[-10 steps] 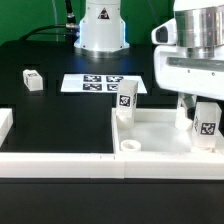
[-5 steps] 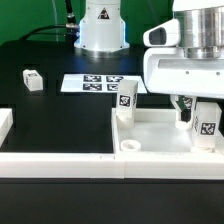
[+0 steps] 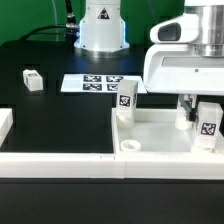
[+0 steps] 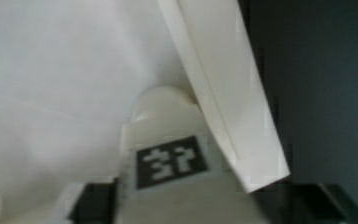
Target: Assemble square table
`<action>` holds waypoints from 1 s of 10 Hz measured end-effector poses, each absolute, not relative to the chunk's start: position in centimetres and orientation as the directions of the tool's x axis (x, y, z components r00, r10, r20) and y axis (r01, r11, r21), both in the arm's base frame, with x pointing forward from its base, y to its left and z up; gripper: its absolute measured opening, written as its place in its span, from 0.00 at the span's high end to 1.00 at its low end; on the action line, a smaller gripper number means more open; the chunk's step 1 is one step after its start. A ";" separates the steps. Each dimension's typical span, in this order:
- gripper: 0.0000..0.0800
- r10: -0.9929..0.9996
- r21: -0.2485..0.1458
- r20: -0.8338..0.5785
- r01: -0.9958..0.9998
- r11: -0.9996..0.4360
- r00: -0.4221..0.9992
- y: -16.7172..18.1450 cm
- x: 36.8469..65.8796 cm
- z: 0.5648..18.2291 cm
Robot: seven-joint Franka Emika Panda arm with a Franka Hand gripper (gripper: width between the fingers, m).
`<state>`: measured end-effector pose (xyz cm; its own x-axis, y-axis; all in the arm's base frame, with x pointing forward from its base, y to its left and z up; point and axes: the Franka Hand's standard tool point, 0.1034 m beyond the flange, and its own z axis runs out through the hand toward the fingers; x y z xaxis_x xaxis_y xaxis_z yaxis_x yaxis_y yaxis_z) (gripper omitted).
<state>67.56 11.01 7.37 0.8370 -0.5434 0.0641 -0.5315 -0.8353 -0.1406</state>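
Observation:
The white square tabletop [image 3: 160, 138] lies at the exterior view's lower right, rim up, with a round socket [image 3: 128, 146] at its near corner. One tagged leg [image 3: 125, 99] stands at its far left corner. A second tagged leg [image 3: 208, 123] stands by the right side, and my gripper [image 3: 196, 118] hangs over it. In the wrist view that leg [image 4: 171, 158] sits between my two dark fingertips [image 4: 98, 203], next to the tabletop's rim [image 4: 220, 90]. The jaws are open, narrow and close to the leg's sides, and I see no firm grip. A loose leg [image 3: 33, 80] lies far left.
The marker board [image 3: 100, 84] lies on the black table behind the tabletop. White border bars [image 3: 55, 160] run along the front edge and the left [image 3: 5, 125]. The robot's base [image 3: 100, 30] stands at the back.
The gripper body has turned over the right-hand leg. Its fingers have drawn in towards that leg. That leg has turned slightly; the other legs and tabletop have not moved.

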 end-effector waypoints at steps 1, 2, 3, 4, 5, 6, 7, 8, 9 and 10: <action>0.63 -0.594 -0.137 0.054 -0.584 -0.800 0.802 10.6 67.4 7.2; 0.63 -0.648 -0.141 0.043 -0.637 -0.758 0.761 10.7 67.4 7.2; 0.63 -0.728 -0.142 0.025 -0.719 -0.681 0.685 10.7 67.4 7.2; 0.63 -0.868 -0.125 -0.025 -0.863 -0.489 0.496 11.0 67.1 7.2; 0.63 -0.956 -0.129 -0.072 -0.954 -0.273 0.283 11.0 67.4 7.0; 0.63 -0.990 -0.128 -0.122 -0.990 -0.054 0.070 10.9 67.6 7.0; 0.63 -0.988 -0.138 -0.148 -0.988 0.067 -0.046 10.6 67.4 7.0; 0.63 -0.983 -0.131 -0.158 -0.985 0.111 -0.090 10.6 67.4 7.0; 0.63 -0.982 -0.129 -0.158 -0.984 0.124 -0.103 10.7 67.4 7.0; 0.63 -0.991 -0.155 -0.133 -0.988 -0.002 0.023 10.7 67.5 6.9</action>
